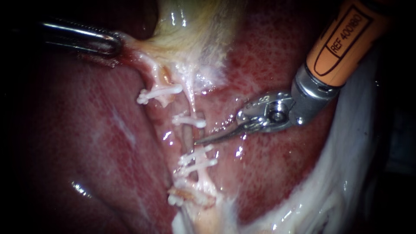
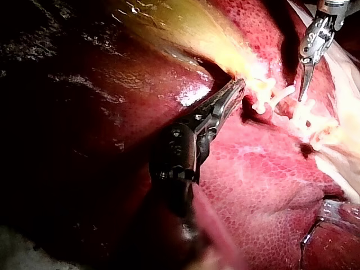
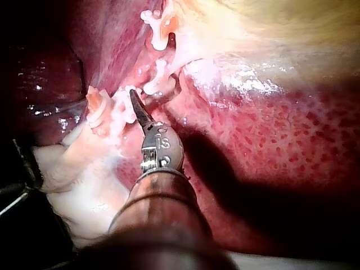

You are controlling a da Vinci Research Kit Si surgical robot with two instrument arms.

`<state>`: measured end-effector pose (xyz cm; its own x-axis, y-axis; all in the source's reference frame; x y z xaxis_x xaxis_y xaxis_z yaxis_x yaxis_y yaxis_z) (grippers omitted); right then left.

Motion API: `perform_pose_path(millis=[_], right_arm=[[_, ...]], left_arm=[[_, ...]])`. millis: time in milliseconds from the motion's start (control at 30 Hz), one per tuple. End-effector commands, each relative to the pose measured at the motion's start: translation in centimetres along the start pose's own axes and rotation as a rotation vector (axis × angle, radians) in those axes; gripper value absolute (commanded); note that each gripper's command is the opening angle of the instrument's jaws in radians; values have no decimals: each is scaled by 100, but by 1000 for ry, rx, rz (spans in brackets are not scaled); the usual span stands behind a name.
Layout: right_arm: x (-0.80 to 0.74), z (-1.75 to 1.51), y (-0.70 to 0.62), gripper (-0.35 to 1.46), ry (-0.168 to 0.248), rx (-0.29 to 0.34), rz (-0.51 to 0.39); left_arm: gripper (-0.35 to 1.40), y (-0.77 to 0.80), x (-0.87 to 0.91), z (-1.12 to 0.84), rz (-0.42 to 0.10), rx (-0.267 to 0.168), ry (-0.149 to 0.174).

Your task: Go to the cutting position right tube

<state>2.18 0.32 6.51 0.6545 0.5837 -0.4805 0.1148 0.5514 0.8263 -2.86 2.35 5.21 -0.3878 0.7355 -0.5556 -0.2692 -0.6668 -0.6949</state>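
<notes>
Right tube [image 1: 189,138] runs down across the liver [image 1: 86,143], crossed by white clips [image 1: 189,121] above and below a bare stretch. The right instrument [image 1: 203,140] comes in from the upper right with its blades lying together and holding nothing. Its tip is just beside that bare stretch, though contact cannot be made out. The left instrument [image 1: 113,43] has its jaws closed on the gallbladder [image 1: 190,39] edge, and its shaft fades into darkness. The tube's lower end is lost under clips and pale tissue.
</notes>
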Motion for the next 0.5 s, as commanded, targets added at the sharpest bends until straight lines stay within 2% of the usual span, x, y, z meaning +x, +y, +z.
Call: perform_pose_path(millis=[33,133,167,200,267,300,367,500], right_arm=[[0,-1,-1,-35,-1,3,0],[-1,-3,-6,-35,-2,6,-1],[-1,-4,-10,-18,2,-3,-2],[-2,-5,-14,31,9,-15,-3],[-2,-6,-21,110,25,-46,15],[-2,-6,-24,125,34,-63,21],[-2,-5,-29,136,36,-65,39],[-6,-6,-30,141,32,-76,67]], left_arm=[[-35,0,0,0,0,-1,0],[-35,-1,0,0,0,-1,0],[-35,-1,0,-1,0,-1,0],[-35,-1,0,-1,0,-1,0],[-35,-1,0,-1,0,-2,0],[-35,-1,0,-1,0,-2,0],[-35,-1,0,-1,0,-2,0],[-35,-2,0,-2,0,-2,0]])
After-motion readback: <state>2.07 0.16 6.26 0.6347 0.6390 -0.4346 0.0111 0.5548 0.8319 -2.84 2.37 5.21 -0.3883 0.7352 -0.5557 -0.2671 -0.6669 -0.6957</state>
